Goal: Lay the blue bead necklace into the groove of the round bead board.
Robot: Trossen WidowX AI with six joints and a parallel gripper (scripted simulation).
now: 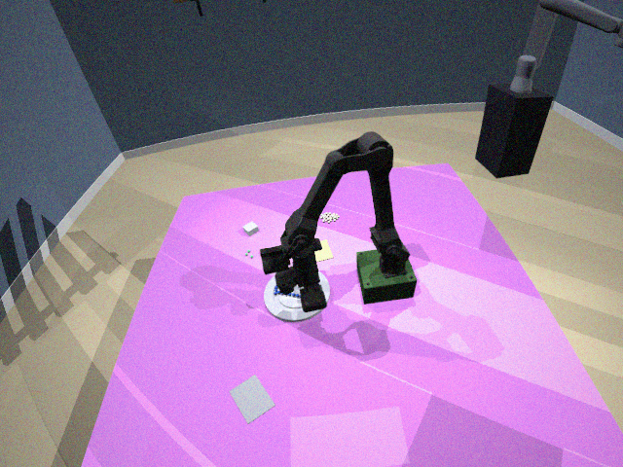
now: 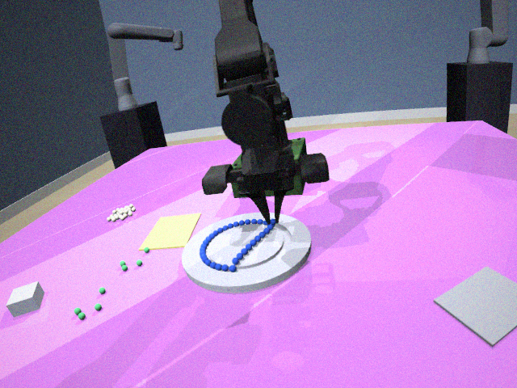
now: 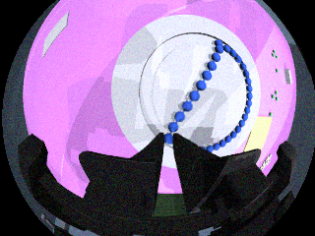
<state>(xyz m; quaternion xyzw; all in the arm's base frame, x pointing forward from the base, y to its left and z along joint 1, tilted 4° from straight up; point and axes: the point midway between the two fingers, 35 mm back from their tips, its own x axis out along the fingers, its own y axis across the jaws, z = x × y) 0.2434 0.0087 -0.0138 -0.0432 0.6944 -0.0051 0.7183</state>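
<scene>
1. The blue bead necklace (image 2: 227,246) lies on the round bead board (image 2: 292,259): one half follows the groove along the side nearer the yellow sheet (image 2: 170,230), the other half cuts straight across the raised centre. My fingers (image 2: 270,220) are pinched shut on the beads where arc and straight run meet, at the board's far edge.
2. My grip is on very few beads. If I pull sideways too fast, they can slip out and the strand drops short of the groove.
3. If I lift too high, I judge the half already seated gets dragged out of the groove.
4. If I swing wide of the free side of the groove, beads may spill over the rim onto the bench (image 2: 376,292).
5. My fingertips sit almost on the board; pressing down could shift it.
</scene>
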